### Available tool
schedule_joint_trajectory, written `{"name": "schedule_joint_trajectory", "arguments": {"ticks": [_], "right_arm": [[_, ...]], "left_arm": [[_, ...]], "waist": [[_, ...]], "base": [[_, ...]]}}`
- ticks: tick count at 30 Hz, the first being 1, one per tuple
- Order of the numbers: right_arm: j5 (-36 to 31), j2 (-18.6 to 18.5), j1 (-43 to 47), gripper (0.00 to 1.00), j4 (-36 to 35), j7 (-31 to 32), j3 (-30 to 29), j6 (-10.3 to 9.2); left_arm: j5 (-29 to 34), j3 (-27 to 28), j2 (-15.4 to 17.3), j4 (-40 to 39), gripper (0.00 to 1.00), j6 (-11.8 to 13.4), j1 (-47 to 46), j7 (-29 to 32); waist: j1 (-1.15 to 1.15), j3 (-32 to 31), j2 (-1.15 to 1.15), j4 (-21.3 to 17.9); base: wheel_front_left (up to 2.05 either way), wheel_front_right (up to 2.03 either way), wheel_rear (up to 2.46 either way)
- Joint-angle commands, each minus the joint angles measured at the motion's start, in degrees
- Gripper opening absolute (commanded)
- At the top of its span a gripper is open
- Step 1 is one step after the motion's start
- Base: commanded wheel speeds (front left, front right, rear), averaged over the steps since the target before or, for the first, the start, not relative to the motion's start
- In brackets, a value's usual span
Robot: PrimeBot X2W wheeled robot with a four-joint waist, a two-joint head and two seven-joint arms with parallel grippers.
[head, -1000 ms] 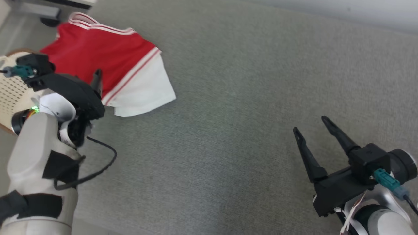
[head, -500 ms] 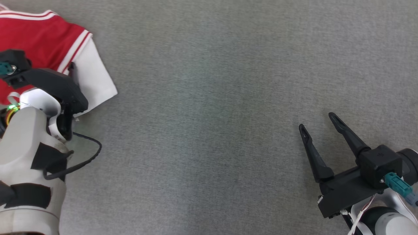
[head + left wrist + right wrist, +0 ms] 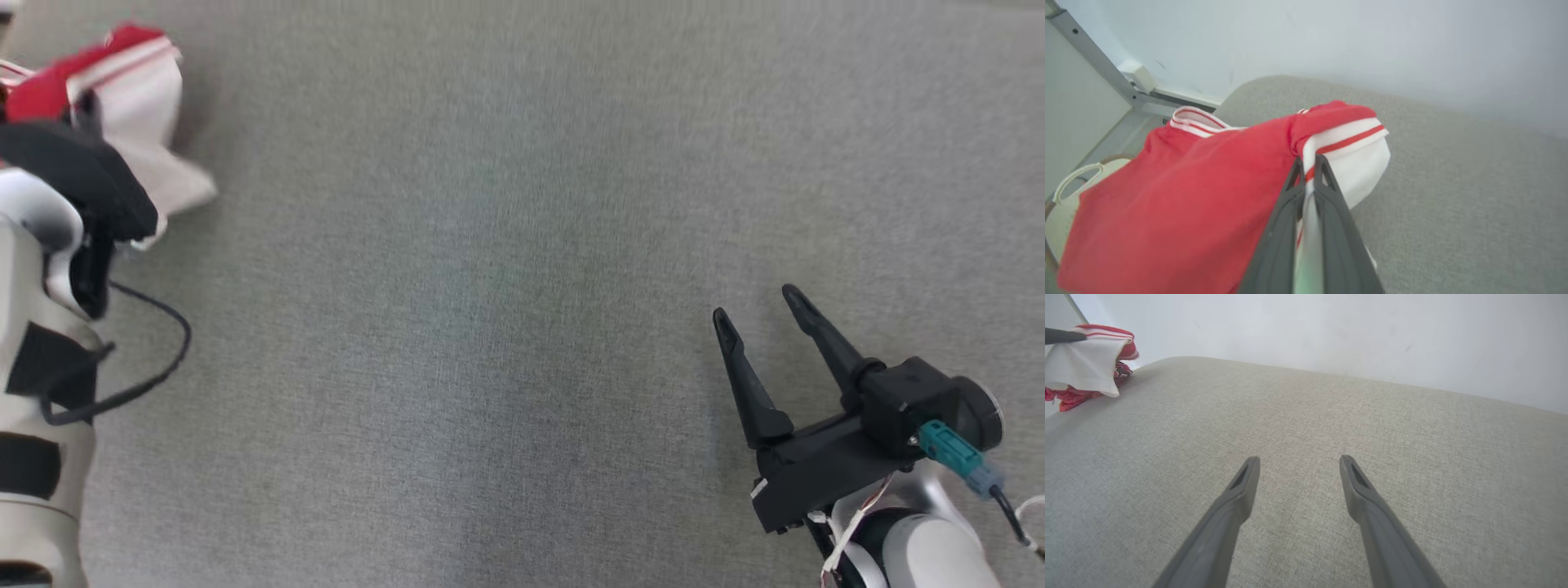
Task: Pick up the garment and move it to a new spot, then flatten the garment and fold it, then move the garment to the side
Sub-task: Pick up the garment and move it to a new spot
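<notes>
Firstly, left claw (image 3: 1308, 164): pressed together on cloth. It pinches the garment (image 3: 1188, 196) at the seam where the red body meets a white sleeve (image 3: 1361, 159).
Garment: a red jersey T-shirt, bunched over the claw's tip and draping down from it; in the head view it sits at the far left corner (image 3: 139, 73).
Sleeve: edged with red-and-white striped trim, hanging just beside the claw.
Collar trim (image 3: 1192, 120): striped, at the far edge of the red cloth.
Right claw (image 3: 758, 304): spread wide and holding nothing, well apart from the garment.
Worktop (image 3: 490, 286): grey woven fabric cover, bare under the right claw.
Basket (image 3: 1069, 192): pale, partly under the red cloth at the worktop's end.
Wall (image 3: 1331, 330): plain white, behind the worktop.
</notes>
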Motion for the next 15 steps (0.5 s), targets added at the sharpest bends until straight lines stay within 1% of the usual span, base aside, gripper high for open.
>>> {"name": "schedule_joint_trajectory", "arguments": {"ticks": [1,2,6,7,9,12,15], "right_arm": [[0.54,0.98,-0.11,1.0,1.89,-1.35,-0.26,-0.14],[0.91,2.35,-0.2,1.0,3.82,-2.92,-1.07,-0.14],[1.16,4.57,0.27,1.0,7.76,-5.82,-2.52,-0.14],[1.16,4.57,0.27,1.0,7.76,-5.82,-2.52,-0.14],[1.32,5.38,0.84,1.0,9.26,-6.87,-3.2,-0.14],[1.31,6.36,1.93,1.0,11.23,-8.09,-4.24,-0.14],[1.09,6.87,2.74,1.0,12.08,-8.45,-5.38,-0.14]], "left_arm": [[1.31,-1.41,0.75,-1.14,0.0,-0.5,-0.69,-0.54],[1.11,-2.13,0.77,-2.99,0.0,-0.98,-1.51,-1.11],[1.75,-5.43,0.68,-7.13,0.0,-1.7,-2.66,-0.58],[1.75,-5.43,0.68,-7.13,0.0,-1.7,-2.66,-0.58],[2.12,-7.62,0.96,-9.98,0.0,-1.9,-2.77,-0.73],[0.35,-11.17,0.03,-15.05,0.0,-1.81,-1.73,0.26],[-1.11,-14.03,0.42,-20.92,0.0,-1.83,-0.33,0.86]], "waist": [[0.0,-5.4,0.0,-0.5],[0.0,-7.97,0.0,-0.8],[0.0,-13.45,0.0,-1.94],[0.0,-13.45,0.0,-1.94],[0.0,-15.83,0.0,-2.75],[0.0,-19.43,0.0,-4.86],[0.0,-22.0,0.0,-7.65]], "base": [[0.0,0.0,0.0],[0.0,0.0,0.0],[0.0,0.0,0.0],[0.0,0.0,0.0],[0.0,0.0,0.0],[0.0,0.0,0.0],[0.0,0.0,0.0]]}}
